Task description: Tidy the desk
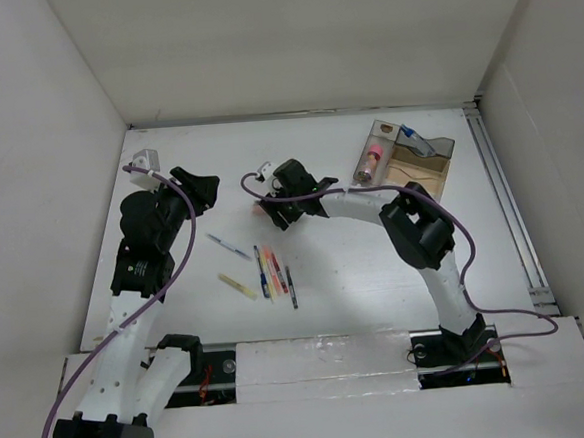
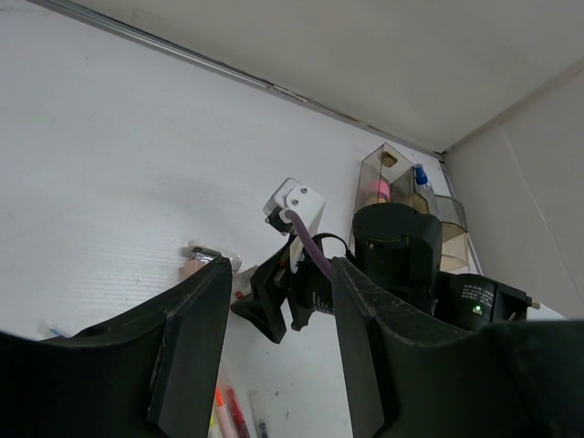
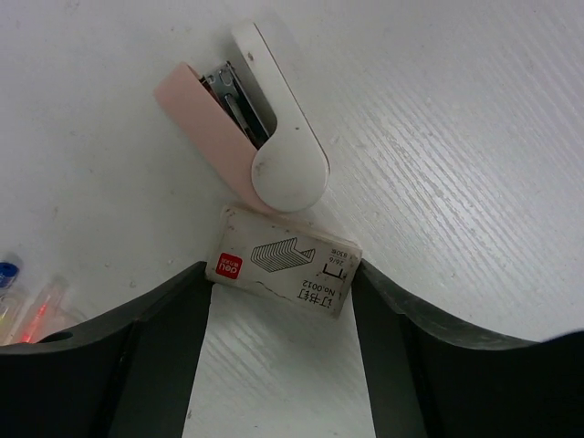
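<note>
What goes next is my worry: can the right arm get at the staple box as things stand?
Probably yes: the right gripper hangs open around the staple box, nothing between them; the stapler only touches the box's far edge.

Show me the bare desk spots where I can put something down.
Bare: the back strip of the desk between the rear wall and both arms, left of the compartment tray; also the patch between the pens and the right arm. Crowded: the centre, where the right gripper straddles the staple box beside the stapler.
</note>
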Tool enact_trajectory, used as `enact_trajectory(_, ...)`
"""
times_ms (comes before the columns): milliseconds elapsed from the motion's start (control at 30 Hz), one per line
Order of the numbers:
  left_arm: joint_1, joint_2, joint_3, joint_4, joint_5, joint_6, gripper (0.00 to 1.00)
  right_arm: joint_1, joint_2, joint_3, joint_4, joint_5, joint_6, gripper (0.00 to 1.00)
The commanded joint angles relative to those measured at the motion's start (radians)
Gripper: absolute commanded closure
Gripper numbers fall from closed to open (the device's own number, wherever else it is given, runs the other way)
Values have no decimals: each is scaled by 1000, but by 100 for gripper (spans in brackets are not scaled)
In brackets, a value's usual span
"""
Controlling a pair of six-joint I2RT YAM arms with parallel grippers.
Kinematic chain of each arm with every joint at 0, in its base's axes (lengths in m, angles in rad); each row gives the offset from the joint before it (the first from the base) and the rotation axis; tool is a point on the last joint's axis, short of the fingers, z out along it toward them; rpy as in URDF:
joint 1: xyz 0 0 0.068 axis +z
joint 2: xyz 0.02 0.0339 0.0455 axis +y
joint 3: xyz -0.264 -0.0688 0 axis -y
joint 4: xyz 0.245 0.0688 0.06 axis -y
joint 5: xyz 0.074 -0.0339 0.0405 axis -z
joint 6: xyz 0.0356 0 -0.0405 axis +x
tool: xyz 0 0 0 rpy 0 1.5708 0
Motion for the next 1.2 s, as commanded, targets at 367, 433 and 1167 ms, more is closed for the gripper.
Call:
enact_trajectory(367, -1, -5, 33, 34, 20, 12, 57, -73, -267, -221, 168, 50, 158, 43)
enact_trajectory(433, -1, -7, 31, 35, 24, 10, 57, -137, -327, -256, 183, 46, 206, 43)
enact_trajectory(1167, -1, 7, 30, 41, 43, 9, 57, -774, -470, -382, 142, 35, 484, 34)
